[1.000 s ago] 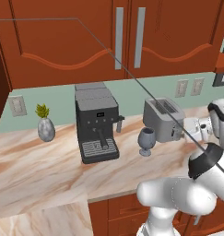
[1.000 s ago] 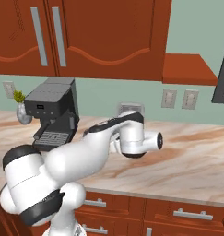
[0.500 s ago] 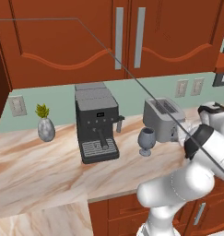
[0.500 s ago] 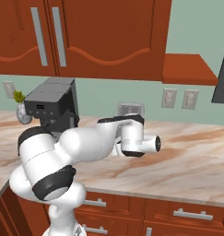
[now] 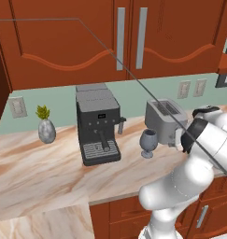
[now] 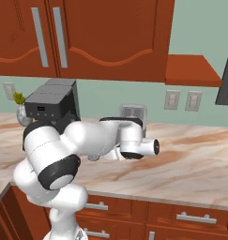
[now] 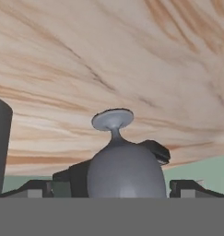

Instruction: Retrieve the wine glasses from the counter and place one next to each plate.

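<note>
One wine glass stands upright on the counter, between the coffee machine and the toaster. In the hand view, which is rolled over, its grey bowl sits low in the middle and its round foot rests on the marbled counter. My gripper is open. One dark fingertip stands on each side of the bowl, apart from it. In the right base view my hand hangs low over the counter in front of the toaster. The plates are out of view.
A black coffee machine stands left of the glass and a silver toaster just right of it. A grey vase with a green plant sits far left by the wall. Red-brown wall cabinets hang above.
My arm's elbow has swung round and up while the hand has stayed by the toaster. The glass has not moved and the gripper stays open.
</note>
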